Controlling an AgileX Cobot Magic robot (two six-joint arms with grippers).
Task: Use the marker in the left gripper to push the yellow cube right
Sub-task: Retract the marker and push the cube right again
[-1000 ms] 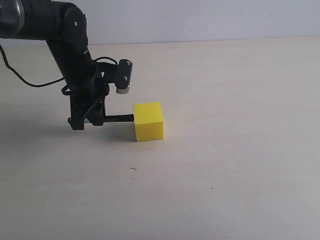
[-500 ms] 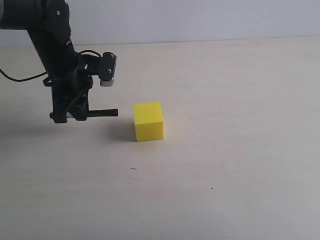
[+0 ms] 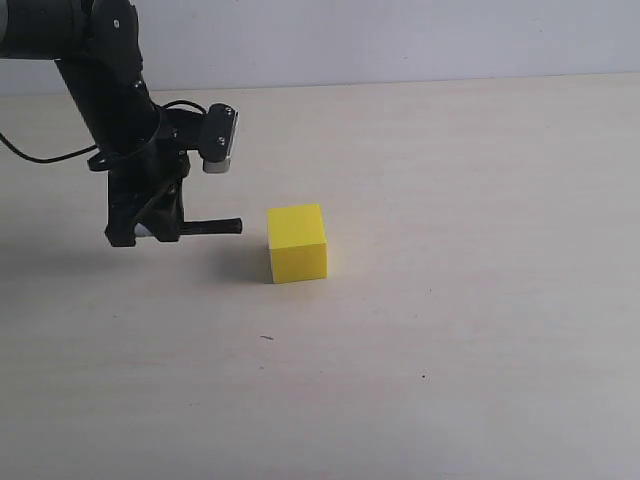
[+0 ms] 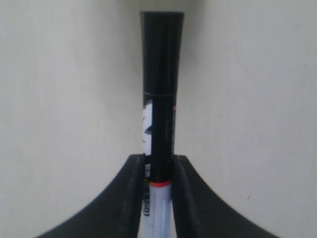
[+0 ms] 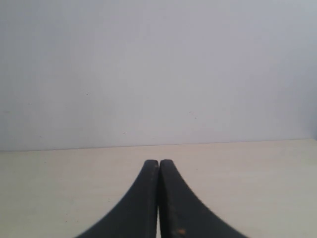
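The yellow cube (image 3: 297, 243) rests on the pale table near the middle of the exterior view. To its left my left gripper (image 3: 160, 226) hangs low over the table, shut on the marker (image 3: 210, 227), which lies level with its black cap pointing at the cube. A small gap separates the cap's tip from the cube's left face. In the left wrist view the marker (image 4: 159, 119) runs out from between the jaws of the left gripper (image 4: 158, 166); the cube does not show there. My right gripper (image 5: 158, 166) is shut on nothing, over bare table facing a wall.
A black cable (image 3: 45, 158) trails from the left arm across the table at the far left. The table's far edge meets a pale wall (image 3: 400, 40) at the back.
A second ago the marker's cap touched the cube's left face. The left arm then drew back to the left, opening a gap, and has since crept slightly right. The cube has not moved.
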